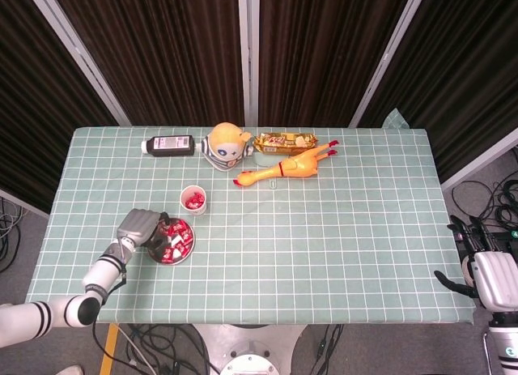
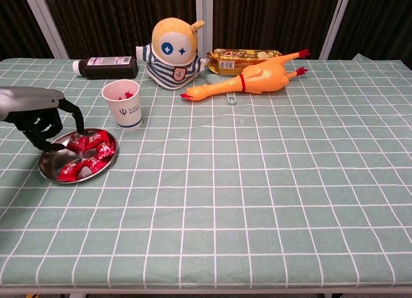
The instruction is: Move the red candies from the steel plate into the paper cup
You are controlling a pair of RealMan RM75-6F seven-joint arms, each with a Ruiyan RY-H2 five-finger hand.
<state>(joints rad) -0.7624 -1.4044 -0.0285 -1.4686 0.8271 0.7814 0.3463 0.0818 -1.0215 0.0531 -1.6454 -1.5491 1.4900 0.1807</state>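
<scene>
The steel plate [image 1: 173, 261] [image 2: 53, 160] lies at the front left of the table with several red candies [image 1: 177, 240] [image 2: 91, 163] on it. The white paper cup [image 1: 193, 201] [image 2: 125, 106] stands just behind it, upright, with red candies showing inside in the head view. My left hand [image 1: 138, 227] [image 2: 40, 115] hangs over the plate's left half, its dark fingers [image 2: 78, 120] spread and reaching down to the candies; none is lifted. My right hand [image 1: 486, 277] hangs off the table's right front corner, fingers apart, holding nothing.
Along the back of the green checked cloth lie a dark bottle [image 1: 168, 145], a yellow plush doll [image 1: 224, 146], a snack packet [image 1: 285, 142] and a rubber chicken [image 1: 285, 167]. Dark curtains stand behind the table.
</scene>
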